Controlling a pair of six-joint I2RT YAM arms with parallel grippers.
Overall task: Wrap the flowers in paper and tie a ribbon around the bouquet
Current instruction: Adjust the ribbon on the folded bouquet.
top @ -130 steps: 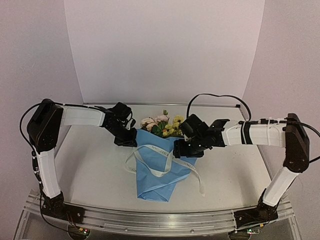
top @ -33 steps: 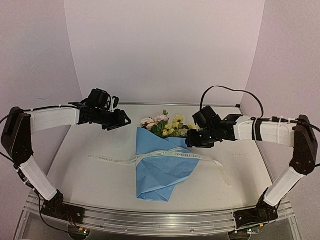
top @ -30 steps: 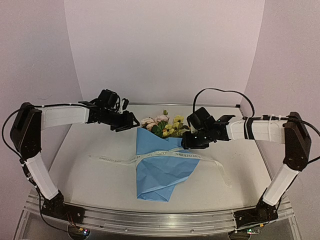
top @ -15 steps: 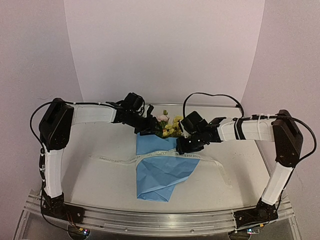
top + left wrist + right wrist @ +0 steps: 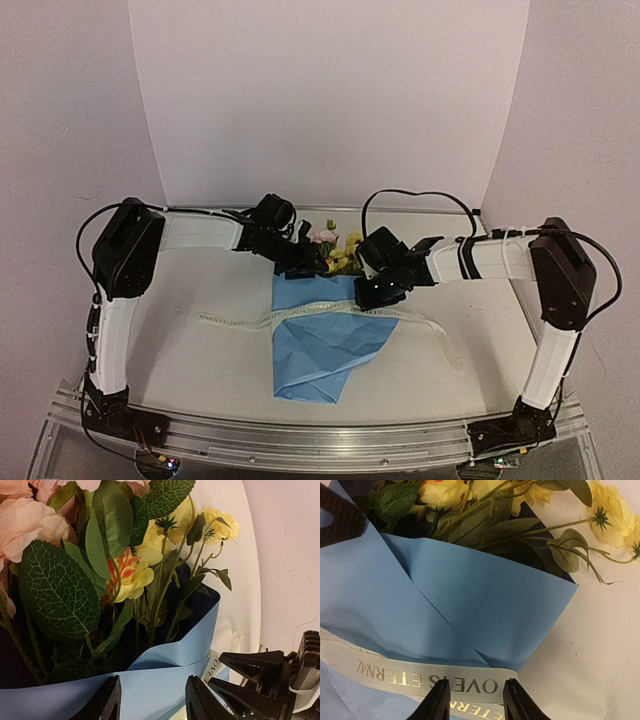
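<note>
Shows, from above, a bouquet (image 5: pixel 315 372) lying flat at the middle of the desk (image 5: pixel 180 350), narrow tip toward the near edge, wide rim toward the far edge. Shows the flowers (image 5: pixel 335 250), pink and yellow with dark leaves, spilling out of the bright blue paper (image 5: pixel 345 338) at that rim. Shows a cream ribbon (image 5: pixel 235 318) stretched across the cone just below the rim, one end trailing toward the left edge, the other toward the right edge, with gold lettering legible in the right wrist view.

Places the left gripper (image 5: pixel 303 265) at the rim's left side, beside the pink blossoms, fingers (image 5: pixel 107 702) apart with the paper's edge seen between them. Cannot tell whether touching the paper. Places the right gripper (image 5: pixel 372 293) at the rim's right side, fingers apart, straddling the ribbon from above. Cannot tell whether touching it.

Against a second ago: brings the left gripper in from just left of the bouquet to the rim. Sets the right gripper slightly further left and closer to the paper. Leaves bouquet and ribbon where they lay.

Against about four seconds ago: ribbon no longer looped loosely over the cone, now drawn out straight to either side.
</note>
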